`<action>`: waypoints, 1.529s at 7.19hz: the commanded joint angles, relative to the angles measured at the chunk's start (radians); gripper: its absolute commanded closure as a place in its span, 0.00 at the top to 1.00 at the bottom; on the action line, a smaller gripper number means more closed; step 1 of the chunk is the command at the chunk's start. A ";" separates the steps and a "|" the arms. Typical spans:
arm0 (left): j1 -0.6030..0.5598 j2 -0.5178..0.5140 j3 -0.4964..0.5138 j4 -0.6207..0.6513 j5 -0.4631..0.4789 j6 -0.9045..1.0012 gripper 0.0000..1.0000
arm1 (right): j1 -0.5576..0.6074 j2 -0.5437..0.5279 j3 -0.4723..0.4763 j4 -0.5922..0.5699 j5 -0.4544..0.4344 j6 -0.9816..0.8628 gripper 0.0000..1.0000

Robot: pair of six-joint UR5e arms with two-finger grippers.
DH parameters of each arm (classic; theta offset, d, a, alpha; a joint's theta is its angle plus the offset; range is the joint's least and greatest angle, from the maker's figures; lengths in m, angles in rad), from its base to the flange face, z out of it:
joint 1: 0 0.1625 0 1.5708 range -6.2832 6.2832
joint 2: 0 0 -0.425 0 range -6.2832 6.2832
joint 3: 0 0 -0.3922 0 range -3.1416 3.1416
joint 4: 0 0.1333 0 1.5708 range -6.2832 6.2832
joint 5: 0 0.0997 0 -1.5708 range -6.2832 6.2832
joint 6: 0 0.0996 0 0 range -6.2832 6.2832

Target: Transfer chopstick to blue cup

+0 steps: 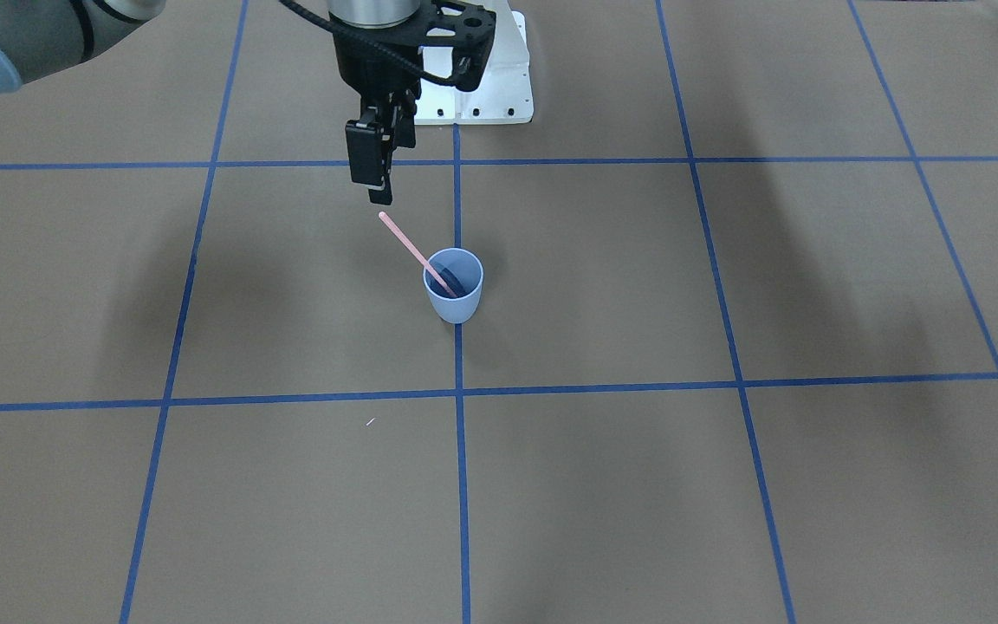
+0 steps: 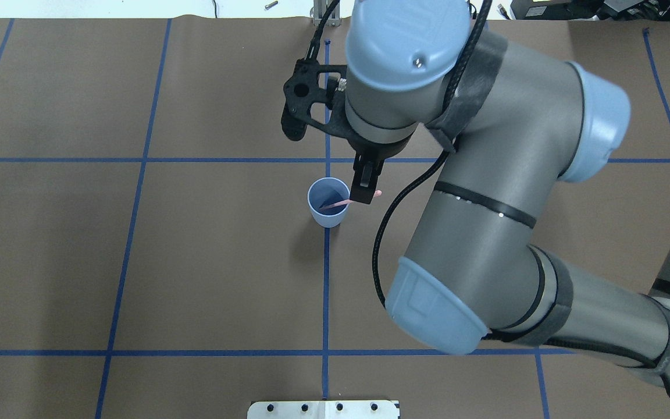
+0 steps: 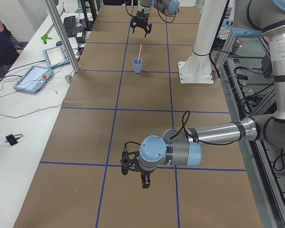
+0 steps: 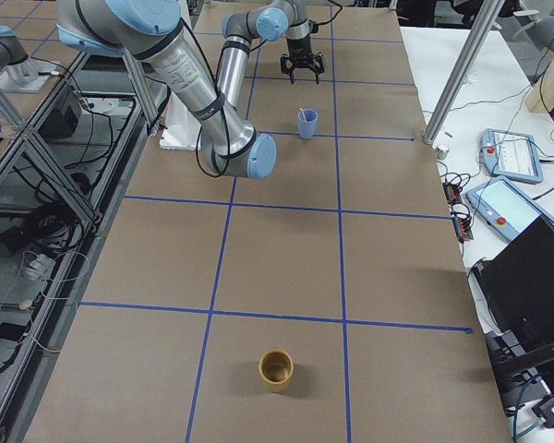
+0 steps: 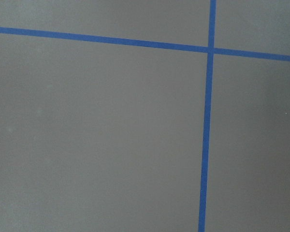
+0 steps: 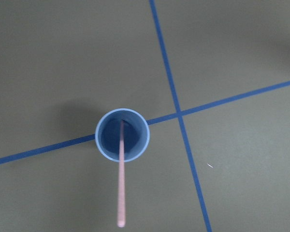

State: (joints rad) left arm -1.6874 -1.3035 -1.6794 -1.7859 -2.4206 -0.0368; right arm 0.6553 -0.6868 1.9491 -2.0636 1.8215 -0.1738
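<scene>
The blue cup [image 1: 456, 302] stands upright on a blue tape line near the table's middle. One pale pink chopstick [image 1: 408, 247] stands in it, its lower end inside and its top leaning over the rim toward my right side. My right gripper [image 1: 380, 189] hangs just above the chopstick's top end, apart from it, open and empty. The right wrist view looks straight down on the cup [image 6: 134, 137] and the chopstick [image 6: 121, 183]. My left gripper [image 3: 145, 183] hangs low over the table far from the cup; I cannot tell whether it is open or shut.
A tan cup [image 4: 277, 369] stands at the table's far left end. The white base plate [image 1: 490, 91] lies behind the right gripper. An operator [image 3: 2, 45] and tablets [image 3: 33, 78] are at a side bench.
</scene>
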 commanded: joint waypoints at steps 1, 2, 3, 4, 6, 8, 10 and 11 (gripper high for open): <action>0.000 0.001 -0.006 -0.003 0.000 0.000 0.99 | 0.198 -0.102 -0.053 0.113 0.141 0.023 1.00; 0.000 0.000 -0.006 -0.003 0.000 0.000 0.99 | 0.318 -0.200 -0.099 0.182 0.241 0.016 1.00; 0.000 0.000 -0.009 -0.006 0.000 0.000 0.99 | 0.425 -0.280 -0.149 0.274 0.313 -0.001 1.00; 0.000 -0.002 -0.010 -0.007 0.000 0.002 0.99 | 0.487 -0.351 -0.174 0.281 0.352 -0.003 1.00; 0.000 -0.002 -0.013 -0.009 0.000 0.002 0.99 | 0.619 -0.518 -0.180 0.260 0.384 0.007 1.00; 0.002 -0.002 -0.013 -0.009 0.000 0.003 0.99 | 0.749 -0.696 -0.174 0.258 0.383 -0.001 1.00; 0.002 -0.003 -0.013 -0.009 0.000 0.003 0.99 | 0.849 -0.894 -0.174 0.267 0.380 -0.001 1.00; 0.002 -0.005 -0.013 -0.009 0.001 0.003 0.99 | 0.889 -0.978 -0.173 0.269 0.383 -0.001 1.00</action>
State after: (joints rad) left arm -1.6859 -1.3071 -1.6920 -1.7948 -2.4203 -0.0338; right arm 1.4831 -1.5504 1.7748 -1.7987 2.2015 -0.1747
